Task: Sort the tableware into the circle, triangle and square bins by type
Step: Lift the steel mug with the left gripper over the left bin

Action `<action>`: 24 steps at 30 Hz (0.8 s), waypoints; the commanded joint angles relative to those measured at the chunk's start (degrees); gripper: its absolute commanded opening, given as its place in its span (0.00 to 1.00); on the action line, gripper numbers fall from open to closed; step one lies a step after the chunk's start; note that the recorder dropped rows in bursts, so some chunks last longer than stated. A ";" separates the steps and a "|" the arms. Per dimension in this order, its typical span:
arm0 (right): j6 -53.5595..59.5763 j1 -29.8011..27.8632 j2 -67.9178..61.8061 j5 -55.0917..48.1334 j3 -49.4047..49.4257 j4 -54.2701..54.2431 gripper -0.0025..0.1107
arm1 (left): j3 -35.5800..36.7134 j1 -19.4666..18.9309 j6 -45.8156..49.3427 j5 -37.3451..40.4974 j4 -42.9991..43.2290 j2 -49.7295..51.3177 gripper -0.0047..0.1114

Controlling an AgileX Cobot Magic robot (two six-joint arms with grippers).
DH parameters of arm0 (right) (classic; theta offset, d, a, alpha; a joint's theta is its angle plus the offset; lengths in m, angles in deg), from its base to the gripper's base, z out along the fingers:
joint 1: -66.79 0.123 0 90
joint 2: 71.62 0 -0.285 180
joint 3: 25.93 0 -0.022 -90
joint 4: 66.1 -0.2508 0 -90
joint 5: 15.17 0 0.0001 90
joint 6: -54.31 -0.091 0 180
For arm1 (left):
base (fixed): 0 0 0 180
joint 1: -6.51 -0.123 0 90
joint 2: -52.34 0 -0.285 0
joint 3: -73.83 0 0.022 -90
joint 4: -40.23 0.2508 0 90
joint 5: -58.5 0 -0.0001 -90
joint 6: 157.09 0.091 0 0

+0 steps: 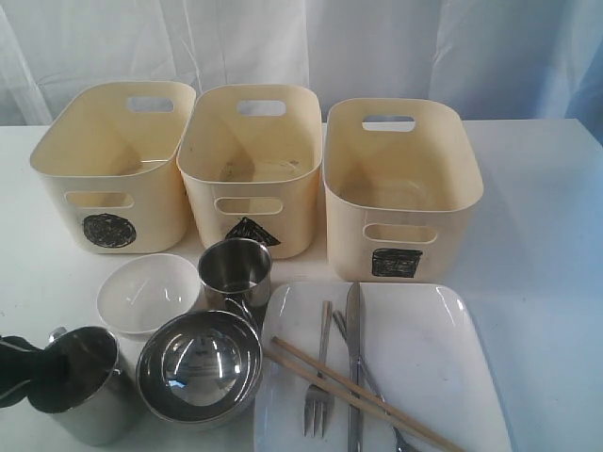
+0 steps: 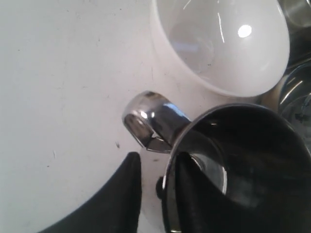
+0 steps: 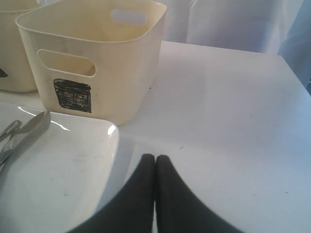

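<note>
Left gripper (image 2: pixel 156 170): jaws part-open astride the rim of the steel mug (image 1: pixel 94 414) beside its handle (image 2: pixel 150 119), lower left of frame; outer finger (image 2: pixel 121 199) clear of the wall
Right gripper (image 3: pixel 155 162): jaws pressed together over the worktop (image 3: pixel 228 121)
Best practice: pinch the wall squarely; lift straight, sparing the neighbouring steel bowl (image 1: pixel 200 363)

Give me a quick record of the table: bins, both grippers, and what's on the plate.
bins: circle bin, triangle bin, square bin, left to right; no tableware inside
left gripper: open, straddling near mug rim
right gripper: shut, empty, beside plate
plate holds: fork, knife, spoon, chopsticks
loose: second mug, steel bowl, white bowl
</note>
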 commanded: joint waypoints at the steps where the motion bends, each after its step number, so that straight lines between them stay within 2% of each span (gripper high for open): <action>1: 0.19 -0.39 0.26 0.21 0.10 0.31 0.02 | 0.33 0.31 0.16 1.72 0.55 0.01 0.16; 5: 0.19 -0.39 0.26 0.21 0.10 0.31 0.02 | 0.33 0.31 3.74 1.72 0.43 0.01 0.08; 14: 0.19 -0.39 0.26 0.21 0.10 0.31 0.02 | 0.22 0.31 6.14 1.99 -1.96 -0.10 0.08; 21: 0.19 -0.39 0.26 0.21 0.10 0.31 0.02 | -3.47 0.31 8.43 -5.19 -2.20 -0.62 0.08; 24: 0.19 -0.39 0.26 0.21 0.10 0.31 0.02 | -6.27 0.31 8.43 -5.94 -1.82 -3.80 0.08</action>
